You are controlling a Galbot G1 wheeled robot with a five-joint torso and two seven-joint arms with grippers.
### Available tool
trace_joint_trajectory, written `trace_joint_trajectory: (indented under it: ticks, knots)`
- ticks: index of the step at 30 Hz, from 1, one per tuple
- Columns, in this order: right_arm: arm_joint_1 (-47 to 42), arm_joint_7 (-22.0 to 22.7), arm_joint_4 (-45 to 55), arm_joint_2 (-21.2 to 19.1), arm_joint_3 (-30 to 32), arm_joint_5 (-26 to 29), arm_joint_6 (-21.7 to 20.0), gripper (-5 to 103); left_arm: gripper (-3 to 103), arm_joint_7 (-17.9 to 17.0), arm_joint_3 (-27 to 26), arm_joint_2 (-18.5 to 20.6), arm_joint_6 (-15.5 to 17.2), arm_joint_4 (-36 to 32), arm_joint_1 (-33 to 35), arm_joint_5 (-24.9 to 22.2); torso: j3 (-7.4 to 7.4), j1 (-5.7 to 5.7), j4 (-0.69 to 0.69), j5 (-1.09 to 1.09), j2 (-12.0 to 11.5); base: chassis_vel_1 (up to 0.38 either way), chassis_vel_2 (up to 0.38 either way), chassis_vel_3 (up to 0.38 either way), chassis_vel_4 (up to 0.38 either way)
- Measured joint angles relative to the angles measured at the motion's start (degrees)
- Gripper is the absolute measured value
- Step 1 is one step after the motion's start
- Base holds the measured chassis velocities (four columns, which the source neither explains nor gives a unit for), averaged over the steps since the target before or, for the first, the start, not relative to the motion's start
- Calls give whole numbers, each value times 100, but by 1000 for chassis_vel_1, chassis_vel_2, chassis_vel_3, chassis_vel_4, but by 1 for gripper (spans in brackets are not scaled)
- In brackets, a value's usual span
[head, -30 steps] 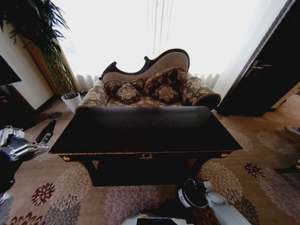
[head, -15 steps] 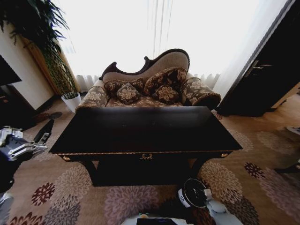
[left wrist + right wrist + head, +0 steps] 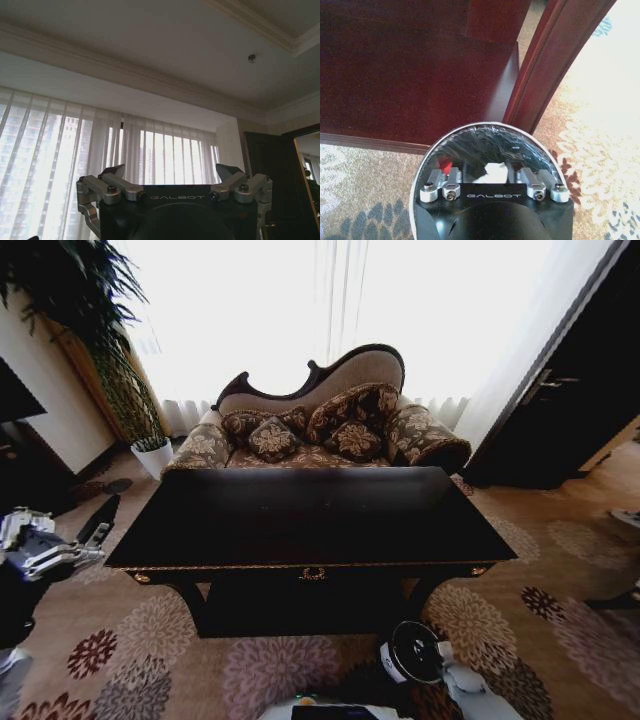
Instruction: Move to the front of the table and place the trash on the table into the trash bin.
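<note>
Your right gripper (image 3: 493, 172) hangs over the round, pale-rimmed bin (image 3: 414, 651), jaws apart above white paper (image 3: 492, 172) and a red cap (image 3: 444, 165) inside. Your left gripper (image 3: 170, 175), also open, waits left of the glossy black table (image 3: 310, 515). Beyond stands a patterned sofa (image 3: 320, 425).

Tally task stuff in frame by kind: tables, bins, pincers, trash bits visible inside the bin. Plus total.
Table: 1
Bin: 1
Pincers: 2 (left pincer, right pincer)
Trash bits seen in bin: 2 (white paper, red piece)
Total: 6
</note>
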Motion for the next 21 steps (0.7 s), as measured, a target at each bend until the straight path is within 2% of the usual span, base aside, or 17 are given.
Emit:
trace_joint_trajectory:
  ticks: [1, 5, 7, 10, 11, 13, 14, 16, 18, 19, 21]
  knots:
    - [-22, -5, 51, 4, 0, 3, -10, 50, 100, 0, -11, 14, 1, 13, -1, -1, 0, 0, 0, 0, 0, 0, 0, 0, 0]
    - [-123, -165, 269, 98, 23, -12, -29, 71, 100, 3, 16, 18, 1, 78, -28, 23, 0, 0, 0, 0, 0, 0, 0, 0, 0]
    - [-151, -196, 309, 133, 26, -45, -16, 71, 100, 3, 36, 10, 1, 85, -36, 32, 0, 0, 0, 0, 0, 0, 0, 0, 0]
    - [-276, -341, 486, 230, 64, -215, 61, 88, 100, 5, 83, -18, 1, 89, -47, 59, 0, 0, 0, 1, 0, 0, 0, 0, 0]
    - [-276, -341, 486, 230, 64, -215, 61, 88, 100, 5, 83, -18, 1, 89, -47, 59, 0, 0, 0, 1, 0, 0, 0, 0, 0]
    - [-350, -462, 538, 250, 110, -451, 170, 97, 100, 7, 85, -18, 0, 74, -41, 58, 0, 0, 0, 0, 0, 0, 0, 0, 0]
    - [-350, -462, 538, 250, 110, -451, 170, 97, 100, 7, 85, -18, 0, 74, -41, 58, 0, 0, 0, 0, 0, 0, 0, 0, 0]
    - [-342, -577, 388, 240, 149, -651, 461, 99, 100, 9, 68, -10, 0, 44, -25, 46, 0, 0, 0, 0, 0, 0, 0, 0, 0]
    - [-340, -643, 335, 232, 154, -597, 509, 100, 100, 8, 61, -10, 0, 29, -10, 42, 0, 0, 1, -1, 0, 0, 0, 0, 0]
    - [-363, -685, 323, 222, 123, -379, 490, 100, 100, 9, 52, -9, -1, 15, 5, 40, 0, 0, 0, -1, 0, 0, 0, 0, 0]
    - [-461, -322, 445, 259, -55, 525, 0, 100, 100, 10, 15, -8, -3, -16, 31, 18, 0, 0, -2, 0, 0, 0, 0, 0, 0]
